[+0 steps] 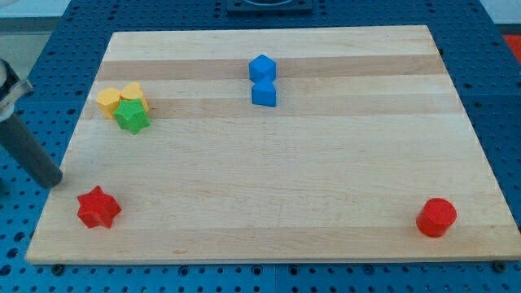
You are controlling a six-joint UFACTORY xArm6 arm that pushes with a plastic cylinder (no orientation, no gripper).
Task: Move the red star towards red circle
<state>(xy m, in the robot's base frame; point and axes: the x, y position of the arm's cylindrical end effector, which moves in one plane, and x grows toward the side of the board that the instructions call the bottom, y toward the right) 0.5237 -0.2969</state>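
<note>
The red star [98, 207] lies near the board's bottom left corner. The red circle [436, 217] stands near the bottom right corner, far across the board from the star. My tip [54, 182] is at the board's left edge, just up and to the left of the red star, a short gap away from it. The dark rod rises from the tip toward the view's upper left.
A green star [131, 116] touches two yellow blocks [120, 99] at the upper left. Two blue blocks [262, 68] [264, 94] sit together at the top middle. The wooden board [285, 171] rests on a blue perforated table.
</note>
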